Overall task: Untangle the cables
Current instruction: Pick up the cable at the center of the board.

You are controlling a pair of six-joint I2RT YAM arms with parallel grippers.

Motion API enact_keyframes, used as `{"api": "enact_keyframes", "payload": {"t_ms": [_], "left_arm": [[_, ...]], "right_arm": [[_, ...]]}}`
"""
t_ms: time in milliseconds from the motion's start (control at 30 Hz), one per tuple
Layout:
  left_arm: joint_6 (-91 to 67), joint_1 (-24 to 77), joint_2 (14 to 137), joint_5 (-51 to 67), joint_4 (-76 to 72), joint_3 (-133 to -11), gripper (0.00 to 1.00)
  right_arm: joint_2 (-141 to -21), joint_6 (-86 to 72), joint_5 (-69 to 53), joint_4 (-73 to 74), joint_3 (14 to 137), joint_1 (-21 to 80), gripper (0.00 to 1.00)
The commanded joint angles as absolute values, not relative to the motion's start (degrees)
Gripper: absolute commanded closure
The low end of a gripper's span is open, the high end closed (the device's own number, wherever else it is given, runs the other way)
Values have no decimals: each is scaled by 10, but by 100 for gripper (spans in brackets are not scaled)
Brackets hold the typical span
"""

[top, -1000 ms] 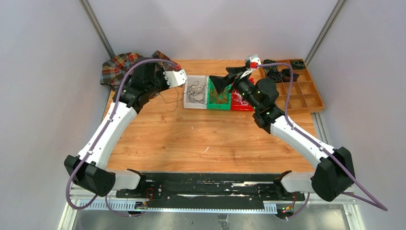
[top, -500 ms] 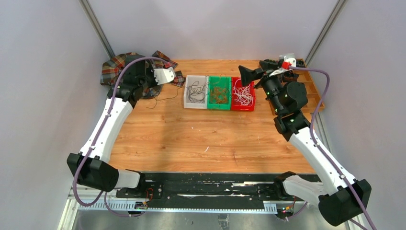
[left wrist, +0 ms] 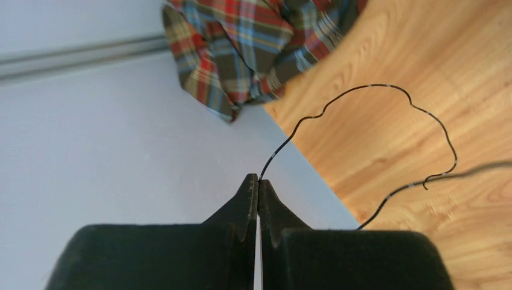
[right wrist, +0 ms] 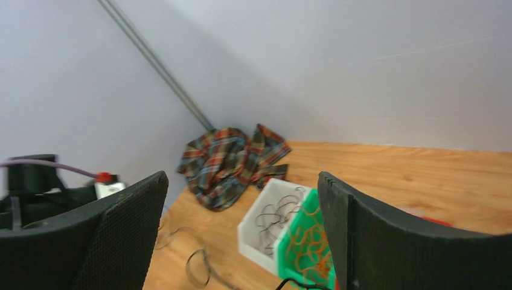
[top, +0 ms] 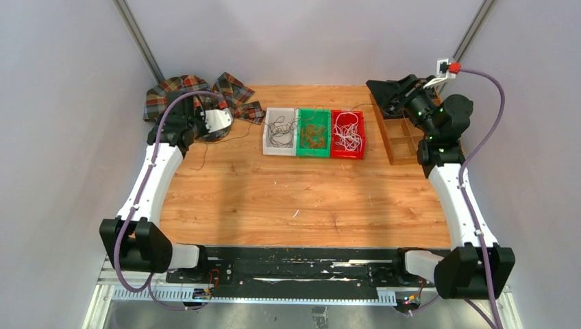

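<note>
My left gripper (top: 199,125) is at the table's far left edge by the plaid cloth, shut on a thin black cable (left wrist: 386,87), partway along it. The jaws (left wrist: 258,181) pinch it at their tips. The cable (top: 229,139) loops over the wood and trails toward the bins. My right gripper (top: 387,92) is open and empty, raised over the wooden organizer at the far right; its wide jaws (right wrist: 241,229) look toward the bins. More black cables lie in the white bin (top: 268,130), copper-orange ones in the green bin (top: 314,152), white ones in the red bin (top: 348,155).
A plaid cloth (top: 179,92) lies bunched at the back left corner, also in the left wrist view (left wrist: 253,42) and the right wrist view (right wrist: 226,157). A wooden compartment tray (top: 404,140) stands at the right edge. The three bins sit in a row at the back middle.
My left arm has drawn back from the white bin to the far left, pulling the black cable along. My right arm has swung from over the bins to the right, over the wooden tray.
</note>
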State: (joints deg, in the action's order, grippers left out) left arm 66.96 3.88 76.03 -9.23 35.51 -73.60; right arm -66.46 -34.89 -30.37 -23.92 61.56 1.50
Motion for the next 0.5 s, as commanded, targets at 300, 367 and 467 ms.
{"api": "enact_keyframes", "payload": {"t_ms": [300, 367, 467], "left_arm": [[696, -122, 709, -21, 363, -631, 100], [723, -136, 686, -20, 339, -588, 100], [746, -171, 680, -16, 329, -549, 100]], "right_arm": [[-702, -393, -444, -142, 708, -23, 4], [-702, -386, -431, -134, 711, -32, 4], [-702, -376, -413, -118, 724, -51, 4]]}}
